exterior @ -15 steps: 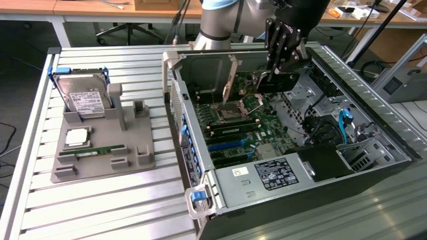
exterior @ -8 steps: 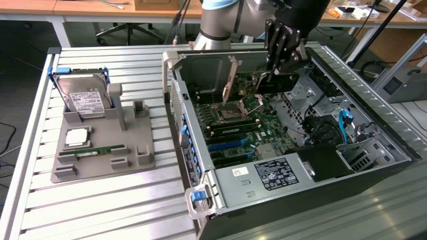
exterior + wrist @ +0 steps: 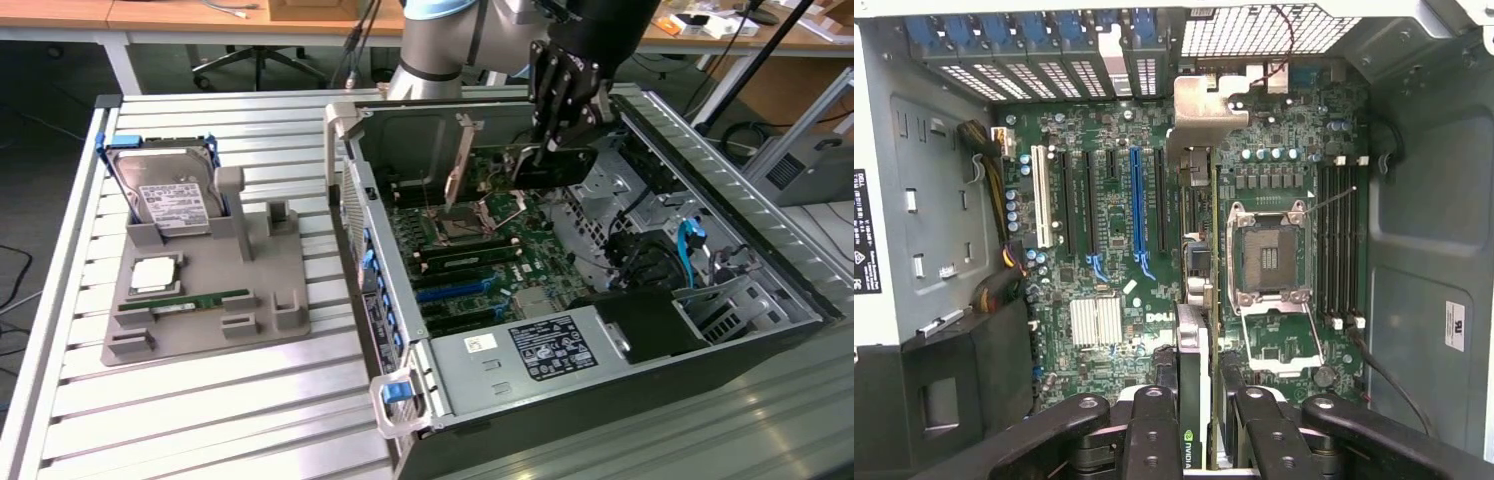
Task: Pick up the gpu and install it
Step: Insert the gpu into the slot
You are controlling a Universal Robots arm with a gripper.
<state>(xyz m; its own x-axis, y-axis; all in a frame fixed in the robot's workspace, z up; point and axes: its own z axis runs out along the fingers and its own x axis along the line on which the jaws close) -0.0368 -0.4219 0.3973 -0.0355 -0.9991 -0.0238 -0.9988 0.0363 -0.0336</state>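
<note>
The gpu [image 3: 554, 168] hangs on edge inside the open computer case [image 3: 747, 200], well above the motherboard [image 3: 514, 250]. Its silver end bracket [image 3: 461, 160] points toward the case's rear wall. My gripper [image 3: 557, 140] is shut on the card's upper edge. In the wrist view the gpu [image 3: 1197, 330] appears edge-on between my black fingers [image 3: 1154, 430], its bracket [image 3: 1204, 105] near the rear slot covers. The card lies over the strip of motherboard [image 3: 1104, 250] between the blue expansion slot [image 3: 1136, 200] and the CPU socket [image 3: 1269, 250].
A grey holder tray [image 3: 280, 320] on the slatted table at the exterior view's left carries a silver hard drive [image 3: 167, 195], a CPU [image 3: 154, 272] and a green RAM stick [image 3: 187, 300]. The power supply [image 3: 534, 350] and drive bays [image 3: 667, 250] crowd the case's near side and right end.
</note>
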